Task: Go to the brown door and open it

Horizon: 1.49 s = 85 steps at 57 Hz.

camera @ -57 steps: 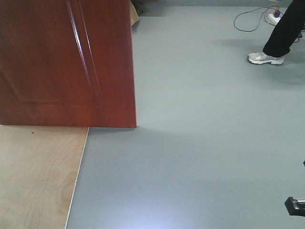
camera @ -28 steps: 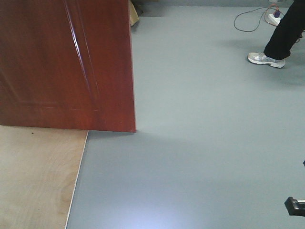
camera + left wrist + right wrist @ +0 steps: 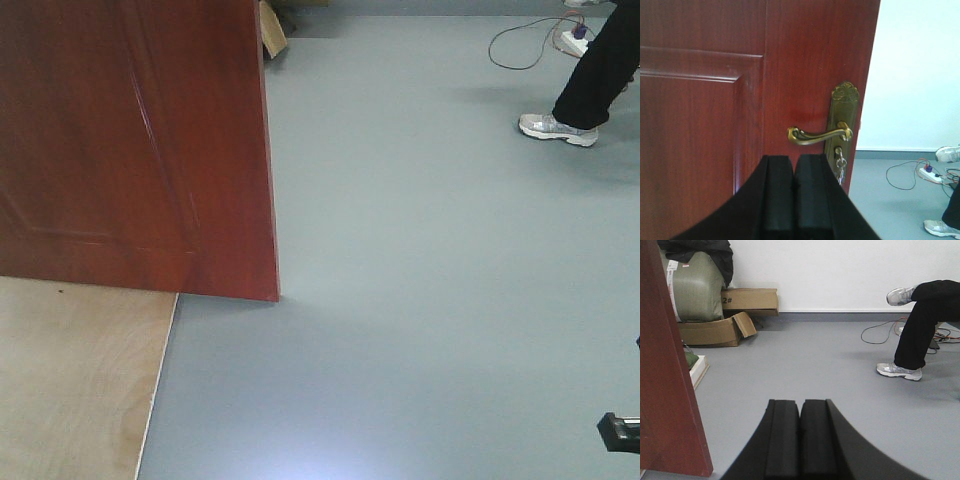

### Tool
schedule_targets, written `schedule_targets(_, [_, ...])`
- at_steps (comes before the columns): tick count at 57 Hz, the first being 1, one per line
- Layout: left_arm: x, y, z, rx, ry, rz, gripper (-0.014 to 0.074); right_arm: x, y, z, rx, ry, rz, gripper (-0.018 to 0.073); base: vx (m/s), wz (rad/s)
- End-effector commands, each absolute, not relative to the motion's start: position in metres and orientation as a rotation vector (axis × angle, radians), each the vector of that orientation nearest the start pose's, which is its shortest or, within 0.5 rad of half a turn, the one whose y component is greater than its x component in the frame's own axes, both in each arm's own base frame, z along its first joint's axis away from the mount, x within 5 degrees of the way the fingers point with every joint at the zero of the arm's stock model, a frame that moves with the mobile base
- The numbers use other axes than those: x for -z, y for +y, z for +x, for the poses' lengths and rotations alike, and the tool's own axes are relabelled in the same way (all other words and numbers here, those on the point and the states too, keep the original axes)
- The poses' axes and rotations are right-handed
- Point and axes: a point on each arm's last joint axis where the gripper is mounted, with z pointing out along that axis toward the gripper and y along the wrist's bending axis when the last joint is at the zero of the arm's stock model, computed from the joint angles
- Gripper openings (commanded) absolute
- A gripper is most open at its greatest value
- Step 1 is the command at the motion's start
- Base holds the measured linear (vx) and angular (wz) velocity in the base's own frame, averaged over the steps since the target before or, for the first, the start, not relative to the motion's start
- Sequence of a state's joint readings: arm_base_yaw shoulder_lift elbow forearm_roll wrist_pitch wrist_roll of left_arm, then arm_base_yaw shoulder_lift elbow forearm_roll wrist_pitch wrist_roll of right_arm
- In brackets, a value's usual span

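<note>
The brown door (image 3: 130, 140) fills the upper left of the front view, its lower right corner over the grey floor. In the left wrist view the brown door (image 3: 715, 100) is close ahead, with its brass lever handle (image 3: 817, 135), lock plate (image 3: 842, 125) and small keys (image 3: 841, 167) near its right edge. My left gripper (image 3: 794, 159) is shut and empty, just below the lever and short of it. My right gripper (image 3: 800, 402) is shut and empty over open floor, with the brown door's edge (image 3: 670, 405) at its left.
A pale plywood panel (image 3: 70, 390) lies on the floor at lower left. Cardboard boxes (image 3: 727, 315) and a green sack (image 3: 695, 287) stand by the far wall. A seated person's leg and shoe (image 3: 900, 371) and a power strip with cables (image 3: 575, 38) are at the right.
The door's lower edge and corner have shifted down and left in the front view, and its edge now slants more. The person's shoe stays about where it was.
</note>
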State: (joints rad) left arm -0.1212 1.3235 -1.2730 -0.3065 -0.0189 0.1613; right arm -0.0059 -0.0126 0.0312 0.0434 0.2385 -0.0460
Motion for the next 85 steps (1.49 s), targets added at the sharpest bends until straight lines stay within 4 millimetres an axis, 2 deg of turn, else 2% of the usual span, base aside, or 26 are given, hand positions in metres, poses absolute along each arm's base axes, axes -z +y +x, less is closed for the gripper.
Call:
schedule_targets(1, [-0.4693,-0.0351,0.2934,0.215,1.384,-0.041,-0.0006,-0.1879,0.0003,0.0559,0.007,1.653,-0.011,0.0000,0.12,-0.02])
schedule_targets(85, [-0.4693,-0.0351,0.2934,0.215,1.384,-0.041,-0.0006,-0.1879,0.0003,0.0559,0.007,1.653,-0.011,0.0000,0.16,-0.02])
